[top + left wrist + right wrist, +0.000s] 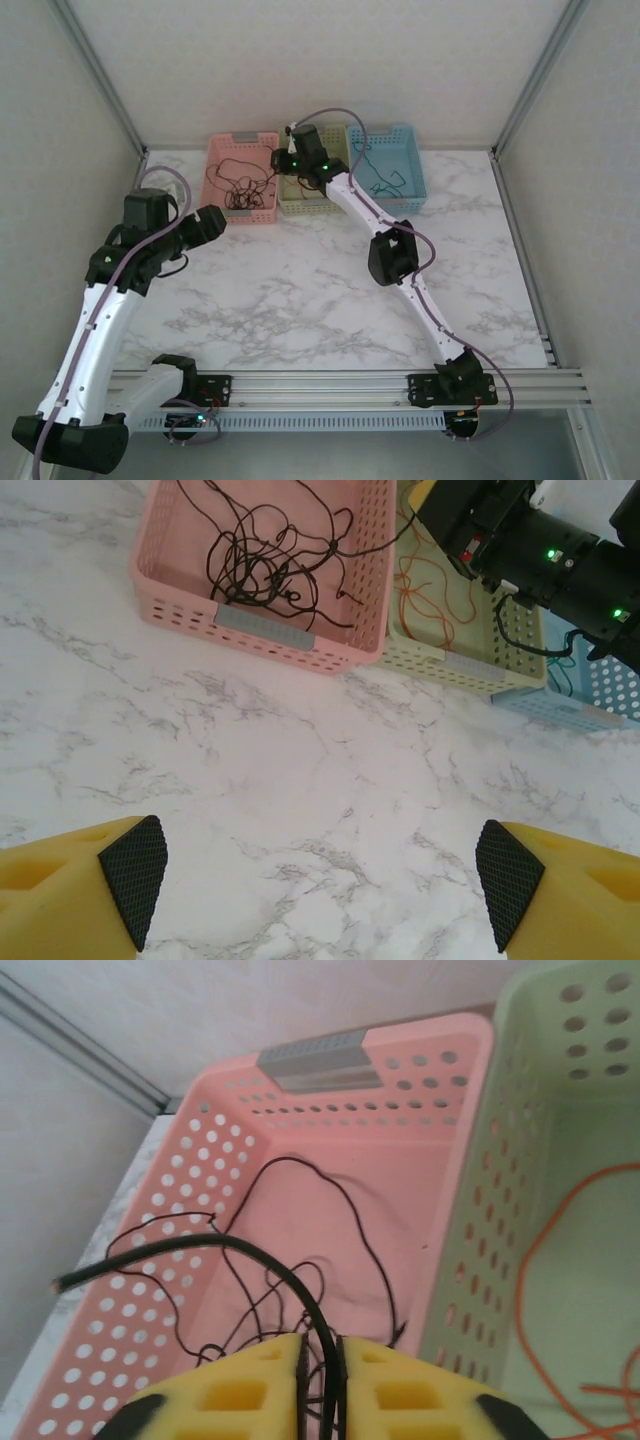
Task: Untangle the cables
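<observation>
Left wrist: pink basket [340, 650] holds black cables [255, 570].

black tangle [262, 565]: pink basket [170, 605] | orange cable [432, 598]: green basket [450, 665] | teal cable [380, 180]: blue basket [395, 204]

Three baskets, pink basket [215, 165], green basket [440, 660], blue basket [415, 170], and cables [262, 565] of three colours.

The white marbled surface [300, 290] carries a pink perforated plastic basket [211, 180], a pale-green plastic basket [300, 206] and a light-blue plastic basket [419, 175] side by side.
</observation>
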`<action>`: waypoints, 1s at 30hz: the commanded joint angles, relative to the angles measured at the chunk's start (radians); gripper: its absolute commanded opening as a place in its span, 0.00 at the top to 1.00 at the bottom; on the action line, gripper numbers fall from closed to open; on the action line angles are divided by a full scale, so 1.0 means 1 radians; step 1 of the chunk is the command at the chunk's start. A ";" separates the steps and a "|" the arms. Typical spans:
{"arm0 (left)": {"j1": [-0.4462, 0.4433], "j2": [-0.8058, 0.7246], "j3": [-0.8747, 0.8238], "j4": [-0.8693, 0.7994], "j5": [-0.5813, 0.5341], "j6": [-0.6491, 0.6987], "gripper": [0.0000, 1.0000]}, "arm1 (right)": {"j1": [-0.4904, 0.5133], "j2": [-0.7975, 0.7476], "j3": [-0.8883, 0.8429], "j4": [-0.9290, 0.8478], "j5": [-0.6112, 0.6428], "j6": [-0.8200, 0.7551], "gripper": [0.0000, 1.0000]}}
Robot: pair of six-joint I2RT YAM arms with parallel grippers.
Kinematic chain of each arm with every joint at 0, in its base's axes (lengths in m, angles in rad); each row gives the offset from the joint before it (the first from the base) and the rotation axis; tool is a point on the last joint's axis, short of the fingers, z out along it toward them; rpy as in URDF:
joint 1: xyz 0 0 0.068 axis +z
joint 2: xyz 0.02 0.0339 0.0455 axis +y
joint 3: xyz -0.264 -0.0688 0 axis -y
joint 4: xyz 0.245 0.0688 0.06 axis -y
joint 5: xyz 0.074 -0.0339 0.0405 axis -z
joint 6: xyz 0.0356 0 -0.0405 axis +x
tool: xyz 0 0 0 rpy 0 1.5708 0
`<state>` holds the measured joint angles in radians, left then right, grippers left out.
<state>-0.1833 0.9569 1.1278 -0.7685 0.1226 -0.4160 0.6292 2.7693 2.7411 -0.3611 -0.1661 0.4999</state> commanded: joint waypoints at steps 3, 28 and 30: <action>0.003 0.005 -0.022 -0.009 0.014 0.006 0.16 | 0.037 0.027 0.024 0.111 -0.061 -0.070 0.42; -0.083 0.015 -0.275 0.448 -0.534 -0.047 0.00 | 0.017 -0.872 -0.999 0.296 0.172 -0.179 0.11; -0.156 -0.023 -0.354 0.541 -0.669 0.024 0.00 | 0.017 -1.066 -1.273 0.397 0.243 -0.246 0.09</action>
<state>-0.2619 0.9791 0.8547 -0.4244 -0.2646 -0.4629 0.6483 1.9766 1.7641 -0.1883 -0.0517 0.3710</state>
